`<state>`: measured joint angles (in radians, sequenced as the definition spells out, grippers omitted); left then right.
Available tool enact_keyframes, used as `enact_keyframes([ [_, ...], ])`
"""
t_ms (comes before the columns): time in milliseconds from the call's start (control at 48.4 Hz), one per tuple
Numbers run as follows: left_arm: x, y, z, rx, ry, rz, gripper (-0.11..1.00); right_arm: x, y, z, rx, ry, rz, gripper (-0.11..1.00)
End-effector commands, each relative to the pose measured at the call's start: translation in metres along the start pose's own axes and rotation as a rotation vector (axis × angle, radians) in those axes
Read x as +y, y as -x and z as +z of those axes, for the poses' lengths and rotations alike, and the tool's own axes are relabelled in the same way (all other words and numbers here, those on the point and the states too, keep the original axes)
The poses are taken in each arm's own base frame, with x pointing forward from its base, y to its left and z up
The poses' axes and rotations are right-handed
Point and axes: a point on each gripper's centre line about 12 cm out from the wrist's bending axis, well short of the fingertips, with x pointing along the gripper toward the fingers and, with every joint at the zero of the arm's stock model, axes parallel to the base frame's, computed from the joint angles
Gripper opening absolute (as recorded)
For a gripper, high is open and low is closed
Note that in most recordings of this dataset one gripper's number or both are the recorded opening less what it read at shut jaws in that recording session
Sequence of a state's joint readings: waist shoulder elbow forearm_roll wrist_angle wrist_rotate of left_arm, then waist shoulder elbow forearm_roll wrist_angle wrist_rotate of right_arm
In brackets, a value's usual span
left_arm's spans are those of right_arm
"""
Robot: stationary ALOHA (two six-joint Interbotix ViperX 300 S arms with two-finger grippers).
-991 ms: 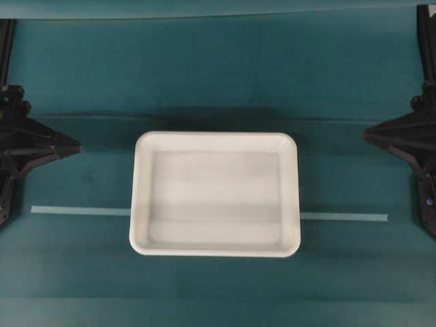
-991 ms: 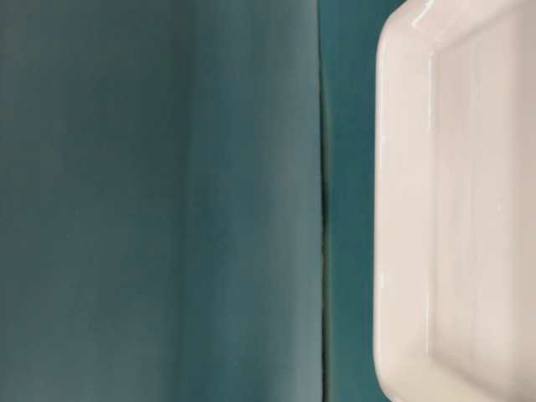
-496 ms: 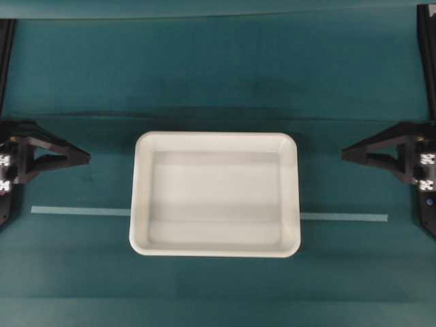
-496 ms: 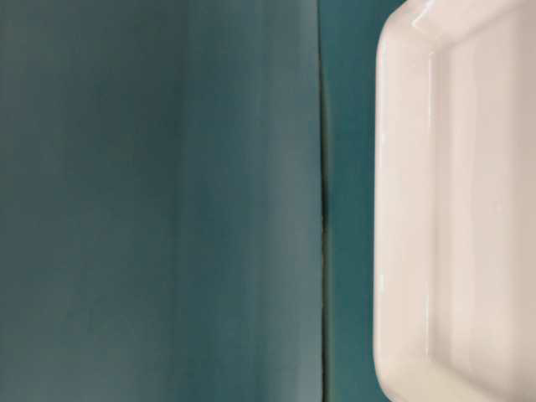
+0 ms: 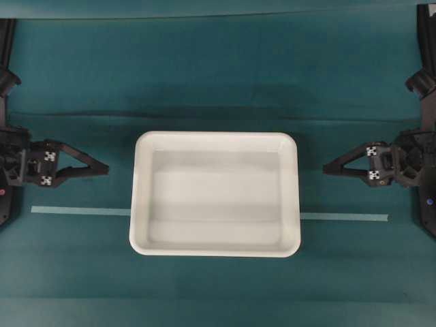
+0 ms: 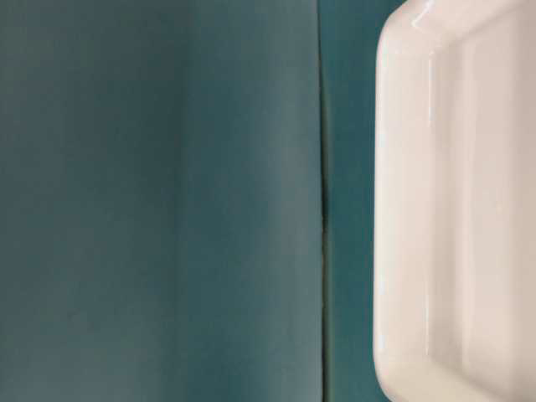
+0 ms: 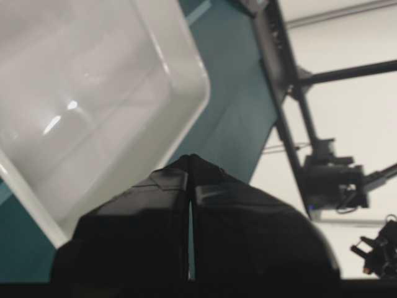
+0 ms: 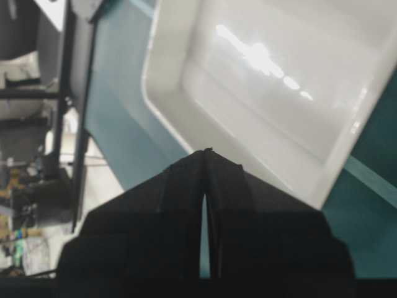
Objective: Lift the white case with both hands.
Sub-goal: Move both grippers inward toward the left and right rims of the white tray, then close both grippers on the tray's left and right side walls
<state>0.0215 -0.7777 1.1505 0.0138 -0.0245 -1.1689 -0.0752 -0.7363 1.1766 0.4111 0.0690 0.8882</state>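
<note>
A white case (image 5: 214, 194) is seen lying flat on a teal-covered table (image 5: 218, 82), near the middle of the overhead view, its long sides running left to right and its hollow facing up. A thin pale tape strip (image 5: 344, 217) is laid across the table and passes under the near half of the case, showing on both sides of it. The left gripper (image 5: 103, 167) is held at the left of the scene, pointed toward the case's left short side and well apart from it. The right gripper (image 5: 327, 169) is held at the right, pointed toward the right short side, near it but not touching. Both sets of fingers are pressed together with nothing between them, as is shown in the wrist views, where only a thin slit is left between the black fingers (image 7: 155, 211) of the left one and the fingers (image 8: 180, 205) of the right one. In each wrist view a rounded corner of the case (image 7: 93, 93) (image 8: 279, 81) is seen beyond the fingertips. In the table-level view the case's rolled rim (image 6: 394, 209) is shown resting on the teal cloth.
</note>
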Motion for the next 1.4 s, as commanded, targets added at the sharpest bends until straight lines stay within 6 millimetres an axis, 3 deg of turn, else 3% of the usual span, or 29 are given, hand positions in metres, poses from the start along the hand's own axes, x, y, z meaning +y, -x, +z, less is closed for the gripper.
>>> enact_keyframes([
  [0,0.003,-0.008,-0.003,0.019,-0.004,0.024,0.00,-0.003,-0.006,0.001,-0.010,-0.010,-0.011,0.02],
  [145,0.012,-0.013,-0.007,0.034,-0.001,0.064,0.15,-0.004,-0.007,0.001,-0.016,-0.012,-0.010,0.19],
  [351,0.016,-0.022,-0.010,0.054,-0.003,0.097,0.74,-0.006,-0.008,0.001,-0.014,-0.012,-0.017,0.75],
  [413,0.017,-0.023,-0.011,0.061,-0.008,0.102,0.90,-0.007,-0.009,0.001,-0.010,-0.013,-0.025,0.87],
  [475,0.019,-0.024,-0.014,0.070,-0.009,0.112,0.98,-0.011,-0.010,-0.001,-0.003,-0.015,-0.044,0.94],
  [743,0.043,-0.029,-0.021,0.081,-0.003,0.162,0.96,-0.033,-0.027,-0.009,0.028,-0.045,-0.149,0.94],
  [1136,0.091,-0.034,-0.026,0.035,0.023,0.204,0.96,-0.063,-0.048,-0.021,-0.050,-0.125,-0.120,0.94],
  [1383,0.107,-0.051,-0.029,0.018,0.026,0.188,0.96,-0.072,-0.062,-0.026,-0.051,-0.121,-0.158,0.94],
])
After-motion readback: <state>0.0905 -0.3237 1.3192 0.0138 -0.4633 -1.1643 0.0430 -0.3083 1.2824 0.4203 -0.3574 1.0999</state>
